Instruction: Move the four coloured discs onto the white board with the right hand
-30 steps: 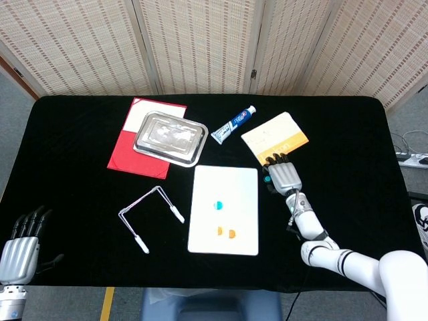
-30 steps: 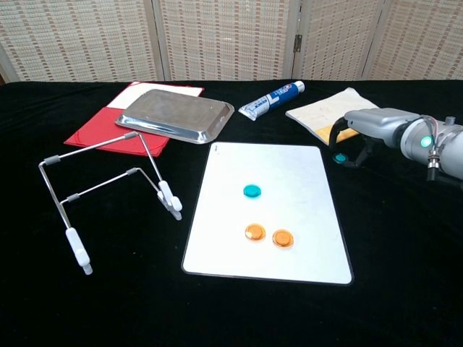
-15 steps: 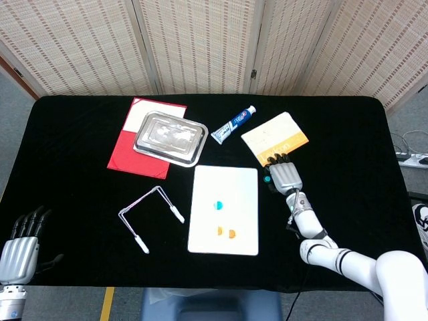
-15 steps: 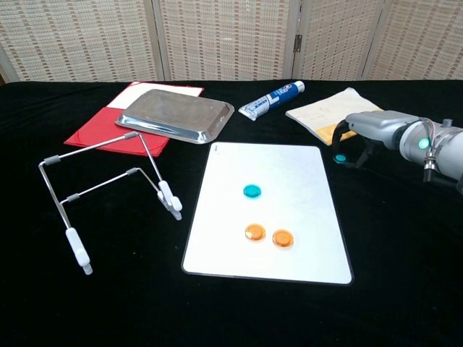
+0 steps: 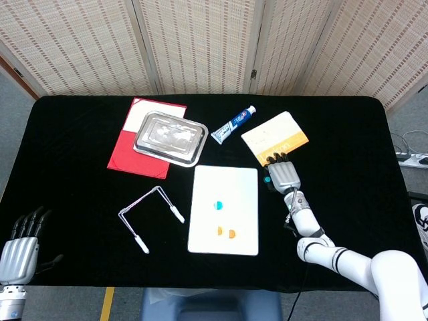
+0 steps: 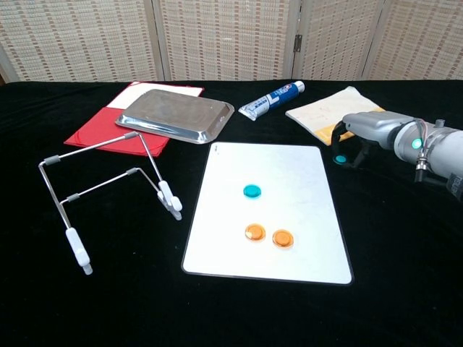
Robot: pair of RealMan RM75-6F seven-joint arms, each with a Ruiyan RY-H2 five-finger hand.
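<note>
The white board (image 5: 224,209) (image 6: 269,211) lies in the middle of the black table. On it sit one teal disc (image 5: 217,204) (image 6: 252,191) and two orange discs (image 5: 220,231) (image 5: 232,234) (image 6: 254,232) (image 6: 283,238). A second teal disc (image 5: 267,179) (image 6: 339,158) lies on the cloth just off the board's far right corner. My right hand (image 5: 284,175) (image 6: 372,126) arches over this disc with thumb and fingers down on either side; the disc still rests on the cloth. My left hand (image 5: 20,251) rests at the near left edge, fingers spread, holding nothing.
A yellow-and-white booklet (image 5: 275,137) (image 6: 329,110) lies just behind the right hand. A toothpaste tube (image 5: 233,124) (image 6: 270,100) lies behind the board; a metal tray (image 5: 168,137) (image 6: 176,116) on a red folder (image 5: 122,148) and a wire stand (image 5: 150,215) (image 6: 81,255) lie left of the board.
My right hand has shifted only slightly over the teal disc beside the board. The disc, the board and the left hand have not moved.
</note>
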